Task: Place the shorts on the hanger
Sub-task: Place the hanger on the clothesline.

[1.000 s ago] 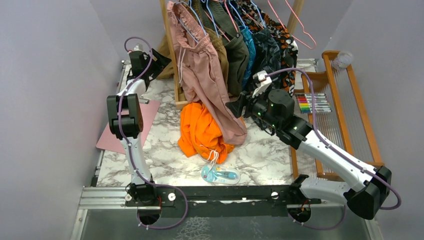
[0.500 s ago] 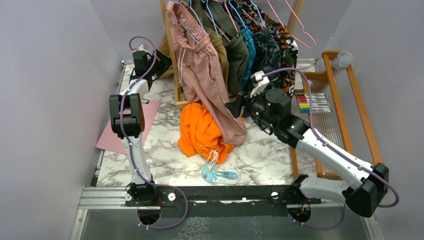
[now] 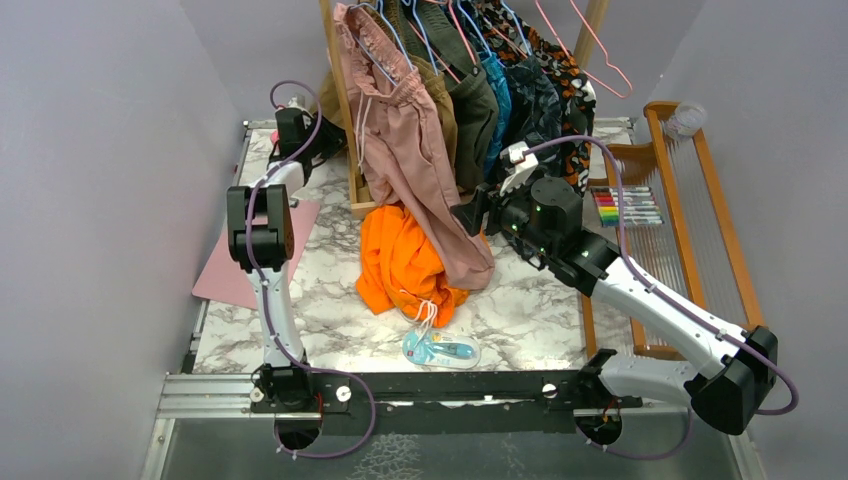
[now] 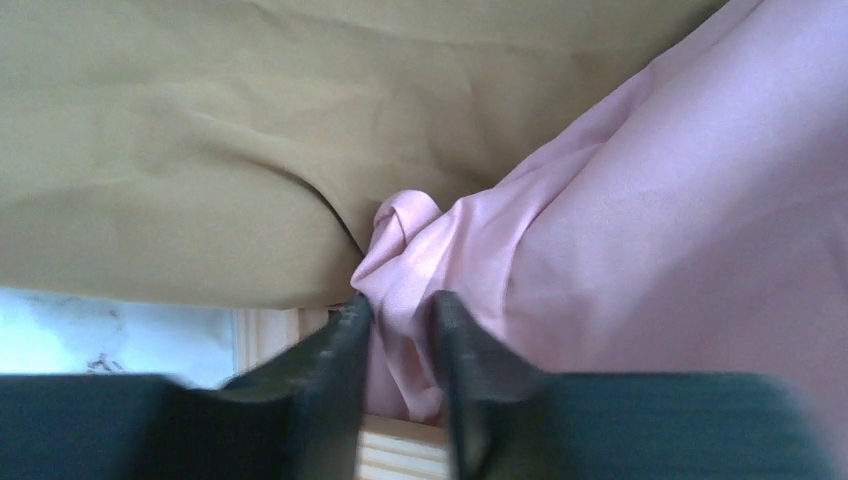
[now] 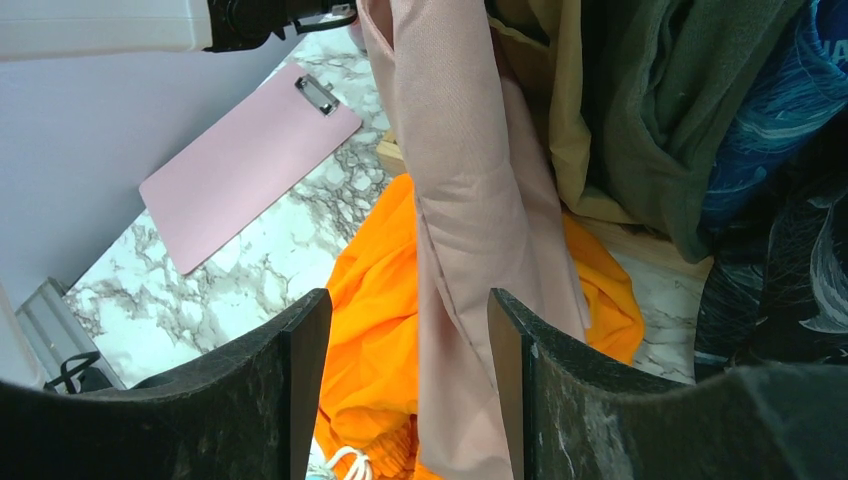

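Left hand (image 4: 400, 308) has narrowed around the shorts (image 4: 650, 250); firm grip unclear.

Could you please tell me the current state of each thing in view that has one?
pink shorts: hanging on the rack, leg trailing down.
orange shorts: crumpled on the table.
left gripper: shut on a fold of the pink shorts.
right gripper: open, holding nothing.
pink clipboard: lying flat on the table.
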Tool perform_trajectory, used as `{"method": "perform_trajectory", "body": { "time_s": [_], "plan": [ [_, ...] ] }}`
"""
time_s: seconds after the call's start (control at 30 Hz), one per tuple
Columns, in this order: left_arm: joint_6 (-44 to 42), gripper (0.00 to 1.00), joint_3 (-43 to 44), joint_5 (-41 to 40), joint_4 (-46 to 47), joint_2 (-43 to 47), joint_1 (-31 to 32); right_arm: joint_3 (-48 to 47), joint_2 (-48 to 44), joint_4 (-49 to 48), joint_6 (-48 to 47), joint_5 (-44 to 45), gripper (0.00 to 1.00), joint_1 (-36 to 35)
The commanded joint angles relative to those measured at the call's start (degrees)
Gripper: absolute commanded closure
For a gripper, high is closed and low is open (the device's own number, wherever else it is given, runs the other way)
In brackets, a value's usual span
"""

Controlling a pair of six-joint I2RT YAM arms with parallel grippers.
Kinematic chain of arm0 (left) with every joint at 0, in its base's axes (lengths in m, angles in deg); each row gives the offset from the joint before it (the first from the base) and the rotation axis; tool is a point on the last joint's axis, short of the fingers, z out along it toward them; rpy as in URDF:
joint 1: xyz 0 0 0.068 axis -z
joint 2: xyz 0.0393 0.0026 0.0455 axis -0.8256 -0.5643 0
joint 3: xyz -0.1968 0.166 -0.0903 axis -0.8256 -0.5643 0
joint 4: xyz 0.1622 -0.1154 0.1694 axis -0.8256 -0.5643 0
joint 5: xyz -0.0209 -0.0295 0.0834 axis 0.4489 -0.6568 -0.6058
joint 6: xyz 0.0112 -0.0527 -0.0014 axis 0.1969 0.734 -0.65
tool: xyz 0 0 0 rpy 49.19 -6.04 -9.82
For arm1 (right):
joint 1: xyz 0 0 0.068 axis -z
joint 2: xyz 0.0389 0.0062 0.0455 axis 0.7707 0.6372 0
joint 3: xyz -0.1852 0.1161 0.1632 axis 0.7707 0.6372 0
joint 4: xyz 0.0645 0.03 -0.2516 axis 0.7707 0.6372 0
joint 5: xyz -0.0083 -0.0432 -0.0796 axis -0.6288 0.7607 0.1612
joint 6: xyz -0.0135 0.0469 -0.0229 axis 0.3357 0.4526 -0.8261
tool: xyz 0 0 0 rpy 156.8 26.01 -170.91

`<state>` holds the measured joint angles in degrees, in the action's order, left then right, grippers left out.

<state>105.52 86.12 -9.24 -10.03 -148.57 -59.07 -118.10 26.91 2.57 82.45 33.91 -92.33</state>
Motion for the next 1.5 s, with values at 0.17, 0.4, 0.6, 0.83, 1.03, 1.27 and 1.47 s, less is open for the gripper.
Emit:
{"method": "perform_trajectory", "body": {
  "time_s": [0.17, 0.4, 0.6, 0.83, 1.03, 1.27, 1.47],
  "plan": [
    [-1.12, 1.0, 4.13, -0.87, 1.67, 1.75, 0.81, 0.46, 0.19, -2.8, -2.15, 1.79, 0.39, -0.1],
    [-0.4, 1.0, 6.53, -9.6, 1.41, 5.79, -0.52, 0.15, 0.09, -2.09, -3.22, 2.34, 0.39, -0.1],
    [1.82, 1.0, 12.32, -13.16, 2.71, 7.07, -2.43, -0.68, 0.04, -1.11, -4.44, 2.7, 0.39, -0.1],
    [-0.54, 1.0, 18.09, -19.0, 1.58, 7.67, -3.84, -0.25, 0.67, -2.04, -3.64, 1.49, 0.39, -0.1],
    [-1.6, 1.0, 22.27, -22.24, -4.3, 1.77, -4.27, -0.49, 0.97, -1.76, -2.68, 0.68, 0.39, -0.1],
    [-1.47, 1.0, 24.98, -18.63, -7.73, -5.3, -4.39, -1.61, 3.08, -0.63, -2.17, -2.69, 0.38, -0.1],
    [-0.37, 1.0, 23.2, -15.63, -6.37, -5.21, -3.48, -1.58, 8.39, -2.75, -0.96, -5.11, 0.37, -0.1]
  ]
}}
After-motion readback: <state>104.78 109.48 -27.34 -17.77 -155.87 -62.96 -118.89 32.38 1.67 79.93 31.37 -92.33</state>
